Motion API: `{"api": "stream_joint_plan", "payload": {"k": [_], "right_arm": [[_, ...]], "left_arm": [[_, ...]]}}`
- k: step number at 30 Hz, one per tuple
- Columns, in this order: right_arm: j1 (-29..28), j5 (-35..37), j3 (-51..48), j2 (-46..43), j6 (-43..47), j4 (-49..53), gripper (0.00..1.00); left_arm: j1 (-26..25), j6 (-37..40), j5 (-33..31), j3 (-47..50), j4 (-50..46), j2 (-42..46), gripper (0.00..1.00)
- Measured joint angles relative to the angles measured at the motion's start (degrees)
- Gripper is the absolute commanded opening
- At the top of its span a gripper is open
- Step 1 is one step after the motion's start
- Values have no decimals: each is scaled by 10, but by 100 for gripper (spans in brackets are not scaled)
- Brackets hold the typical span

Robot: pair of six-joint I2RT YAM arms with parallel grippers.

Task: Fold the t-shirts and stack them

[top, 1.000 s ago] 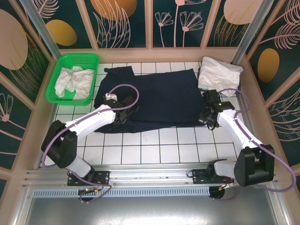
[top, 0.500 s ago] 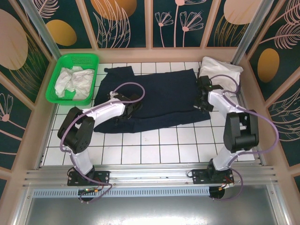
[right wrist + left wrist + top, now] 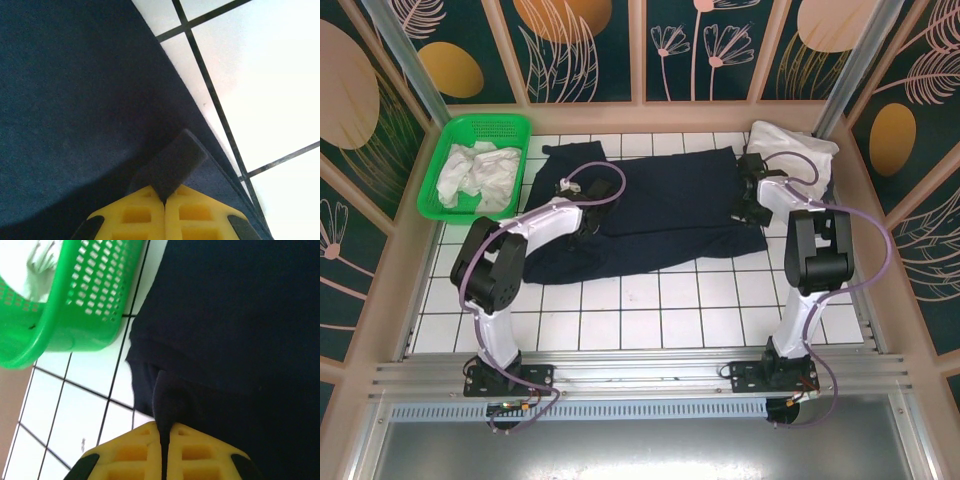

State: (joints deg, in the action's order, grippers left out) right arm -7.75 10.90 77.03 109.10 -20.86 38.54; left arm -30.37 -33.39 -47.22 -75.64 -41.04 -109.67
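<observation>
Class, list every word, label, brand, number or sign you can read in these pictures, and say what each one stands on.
There is no readable text.
navy t-shirt: plain cloth, no print or tag visible.
green basket: no lettering.
white t-shirts: no print visible.
wall panels: painted leaves and flowers, no words.

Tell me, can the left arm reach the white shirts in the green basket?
Probably not yet: the left gripper is shut on the navy t-shirt. The green basket sits close by, unobstructed, so once free, likely yes.
</observation>
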Motion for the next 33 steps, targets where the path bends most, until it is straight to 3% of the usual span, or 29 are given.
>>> {"api": "stream_joint_plan", "payload": {"k": [2, 3, 5, 6, 9, 11, 16, 19, 23, 27, 33], "right_arm": [[0, 0, 4, 5, 0, 0, 3], [0, 0, 7, 9, 0, 0, 7], [0, 0, 13, 16, 2, 1, 24], [0, 1, 16, 19, 5, 1, 30], [0, 10, 17, 16, 10, 3, 46], [0, 17, 12, 5, 13, 2, 51], [-10, 15, -80, -111, 10, -22, 53], [-52, -18, -155, -179, 5, -61, 52], [-102, -61, -217, -189, -7, -104, 51], [-90, -79, -249, -188, -11, -126, 48], [-36, -82, -280, -188, -24, -153, 45]], "left_arm": [[5, 12, 6, -12, 11, -15, 3], [8, 18, 9, -16, 16, -21, 17], [11, 27, 16, -22, 19, -30, 59], [14, 31, 19, -24, 20, -32, 70], [22, 33, 25, -25, 21, -32, 88], [28, 31, 33, -22, 22, -25, 98], [35, 23, 69, 36, 29, 69, 99], [35, 14, 114, 95, 54, 156, 96], [35, -2, 195, 192, 106, 241, 94], [35, -16, 260, 277, 151, 238, 91], [37, -40, 278, 310, 173, 199, 86]]}}
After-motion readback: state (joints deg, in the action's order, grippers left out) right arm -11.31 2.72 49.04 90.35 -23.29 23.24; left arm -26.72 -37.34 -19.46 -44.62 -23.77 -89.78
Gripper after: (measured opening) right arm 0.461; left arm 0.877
